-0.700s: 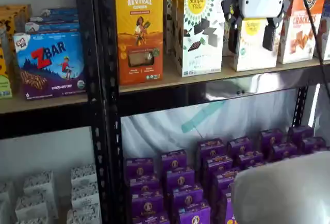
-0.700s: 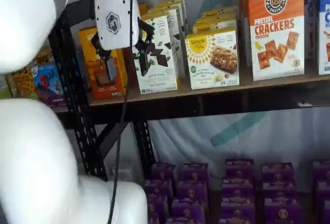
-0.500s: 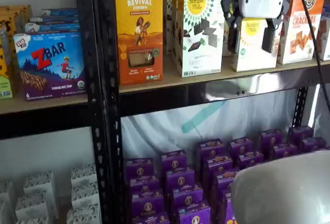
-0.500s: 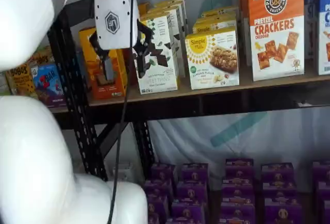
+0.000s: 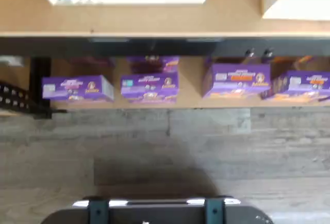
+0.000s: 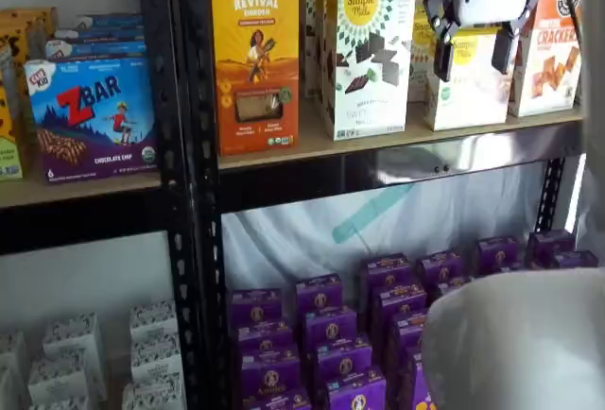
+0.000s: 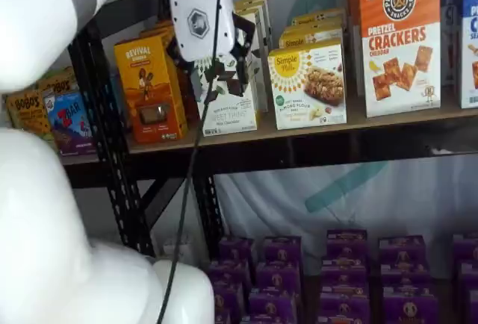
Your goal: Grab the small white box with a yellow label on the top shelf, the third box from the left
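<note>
**A:** So where's the small white box (image 7: 307,83) sitting right now?

**B:** On the top shelf (image 7: 299,131), between the taller white box with chocolate pieces (image 7: 229,92) and the orange cracker box (image 7: 400,40). Upright, face out, nothing gripping it.

**A:** And the gripper (image 6: 475,52)?

**B:** Hanging out in front of the shelf. In a shelf view its two black fingers (image 6: 442,56) sit spread apart, overlapping the small box's front, clear gap between them, nothing held. In both shelf views the white body is up near the top edge.

**A:** Wrist view any use?

**B:** Not much, just the upper shelf with white boxes at the top edge, purple boxes (image 5: 149,85) on the lower level and a grey wood floor (image 5: 165,146).
</note>
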Robot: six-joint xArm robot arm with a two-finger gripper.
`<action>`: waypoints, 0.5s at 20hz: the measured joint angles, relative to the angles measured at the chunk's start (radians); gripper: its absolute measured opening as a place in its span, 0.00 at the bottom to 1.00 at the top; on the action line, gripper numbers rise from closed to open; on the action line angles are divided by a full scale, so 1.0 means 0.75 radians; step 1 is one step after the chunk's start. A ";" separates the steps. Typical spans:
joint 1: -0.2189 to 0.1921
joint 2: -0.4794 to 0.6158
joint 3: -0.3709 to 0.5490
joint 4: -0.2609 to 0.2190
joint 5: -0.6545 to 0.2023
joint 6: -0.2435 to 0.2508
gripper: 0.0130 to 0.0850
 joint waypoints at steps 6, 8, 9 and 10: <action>-0.128 0.141 -0.066 0.000 -0.130 -0.127 1.00; -0.154 0.183 -0.091 0.006 -0.151 -0.153 1.00; -0.172 0.210 -0.108 0.012 -0.167 -0.170 1.00; -0.179 0.220 -0.114 0.015 -0.177 -0.177 1.00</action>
